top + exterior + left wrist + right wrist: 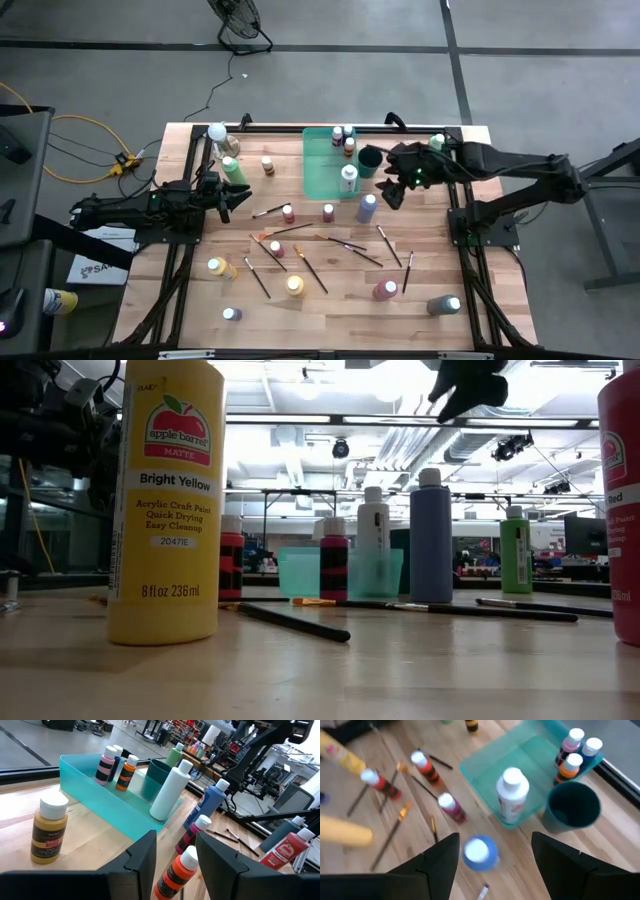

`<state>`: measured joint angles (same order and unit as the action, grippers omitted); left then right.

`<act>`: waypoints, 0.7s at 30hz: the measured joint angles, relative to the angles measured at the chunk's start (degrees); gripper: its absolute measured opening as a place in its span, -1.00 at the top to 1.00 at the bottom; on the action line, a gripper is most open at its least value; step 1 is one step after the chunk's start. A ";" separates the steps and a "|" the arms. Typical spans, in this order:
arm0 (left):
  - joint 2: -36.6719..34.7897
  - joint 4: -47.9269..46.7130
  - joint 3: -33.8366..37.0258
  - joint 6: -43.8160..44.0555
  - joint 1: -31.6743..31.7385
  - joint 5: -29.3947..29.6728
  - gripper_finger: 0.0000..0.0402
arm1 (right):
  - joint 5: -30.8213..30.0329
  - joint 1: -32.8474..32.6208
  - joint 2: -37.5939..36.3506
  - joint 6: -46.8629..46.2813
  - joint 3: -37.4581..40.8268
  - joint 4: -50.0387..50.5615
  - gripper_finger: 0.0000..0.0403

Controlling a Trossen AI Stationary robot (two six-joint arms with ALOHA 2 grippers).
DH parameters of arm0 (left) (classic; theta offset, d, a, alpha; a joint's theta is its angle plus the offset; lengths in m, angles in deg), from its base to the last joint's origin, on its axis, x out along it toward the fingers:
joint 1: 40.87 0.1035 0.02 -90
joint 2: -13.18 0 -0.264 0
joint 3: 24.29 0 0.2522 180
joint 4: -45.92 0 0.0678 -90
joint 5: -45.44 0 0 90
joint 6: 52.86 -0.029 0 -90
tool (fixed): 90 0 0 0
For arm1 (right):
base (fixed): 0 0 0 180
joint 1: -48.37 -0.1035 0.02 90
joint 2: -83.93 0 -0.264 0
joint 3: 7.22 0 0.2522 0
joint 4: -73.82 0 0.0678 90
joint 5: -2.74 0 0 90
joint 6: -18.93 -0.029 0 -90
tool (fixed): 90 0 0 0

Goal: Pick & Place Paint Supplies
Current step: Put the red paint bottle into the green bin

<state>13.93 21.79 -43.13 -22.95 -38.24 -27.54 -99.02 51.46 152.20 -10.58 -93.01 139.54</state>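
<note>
"apple barrel MATTE Bright Yellow, 8 fl oz 236 ml" on yellow paint bottle (165, 510)

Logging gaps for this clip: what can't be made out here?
- Red paint bottle, low view: cut off by the right edge, label only partly readable.
- Blue paint bottle, right wrist view: blurred, label unreadable.
- Paintbrushes, high view: too small to tell bristle ends.
- Teal tray, low view: contents hidden behind bottles.
</note>
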 joint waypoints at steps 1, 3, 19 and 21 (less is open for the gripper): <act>0.02 0.00 0.00 0.00 0.00 0.00 0.32 | -0.57 -0.87 0.65 -1.04 0.00 -1.17 -0.20; 0.00 0.01 0.00 0.01 -0.02 0.00 0.32 | -2.55 -2.91 2.21 -2.65 -0.02 -4.19 -0.20; 0.02 0.00 0.00 0.01 -0.01 0.00 0.32 | -25.79 -17.69 19.67 -24.36 0.00 -18.71 -0.20; 0.00 0.00 0.00 0.02 -0.01 -0.02 0.32 | -26.87 -18.76 21.60 -29.14 0.00 -19.71 -0.20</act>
<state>13.93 21.79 -43.13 -22.93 -38.25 -27.56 -125.88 32.70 173.80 -39.72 -93.02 119.83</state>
